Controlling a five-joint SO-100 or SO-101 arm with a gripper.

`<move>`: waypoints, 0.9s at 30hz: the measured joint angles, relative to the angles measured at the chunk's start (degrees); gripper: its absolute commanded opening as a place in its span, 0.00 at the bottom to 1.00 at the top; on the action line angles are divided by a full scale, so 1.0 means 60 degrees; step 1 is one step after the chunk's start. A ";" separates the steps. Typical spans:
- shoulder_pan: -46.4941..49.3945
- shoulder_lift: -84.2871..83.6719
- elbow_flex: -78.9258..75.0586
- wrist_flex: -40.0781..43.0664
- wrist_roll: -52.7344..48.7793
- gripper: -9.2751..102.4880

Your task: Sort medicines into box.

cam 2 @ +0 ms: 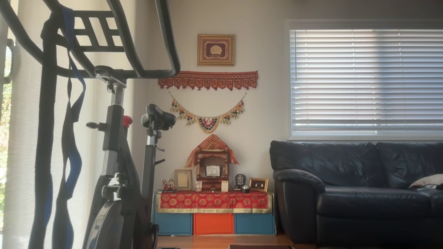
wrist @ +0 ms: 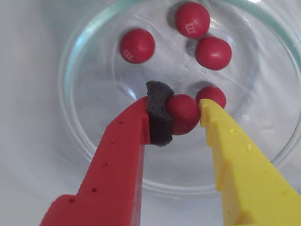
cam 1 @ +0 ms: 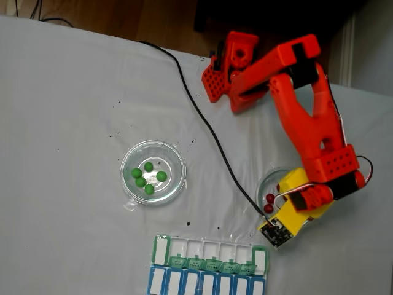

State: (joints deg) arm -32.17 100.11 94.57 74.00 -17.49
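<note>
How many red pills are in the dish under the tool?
5. Three red pills lie apart at the top of the dish. One sits between the tool's fingers, one just behind.

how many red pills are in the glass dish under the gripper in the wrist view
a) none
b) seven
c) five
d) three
c) In the wrist view the glass dish holds five red pills: three apart near the top, one between the fingers of the gripper, and one partly hidden behind the yellow finger.
</note>
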 measured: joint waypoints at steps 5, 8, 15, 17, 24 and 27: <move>0.0601 0.0000 -0.0674 0.0264 0.0015 0.09; 0.0981 0.0000 -0.0981 0.0278 0.0190 0.09; 0.2007 -0.0483 -0.2153 0.0278 0.0293 0.09; 0.2197 -0.1040 -0.2637 0.0293 0.0293 0.09; 0.2695 -0.2065 -0.3750 0.0396 0.0293 0.09; 0.2842 -0.2183 -0.3970 0.0396 0.0293 0.09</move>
State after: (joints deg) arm -15.12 87.01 70.75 76.38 -15.73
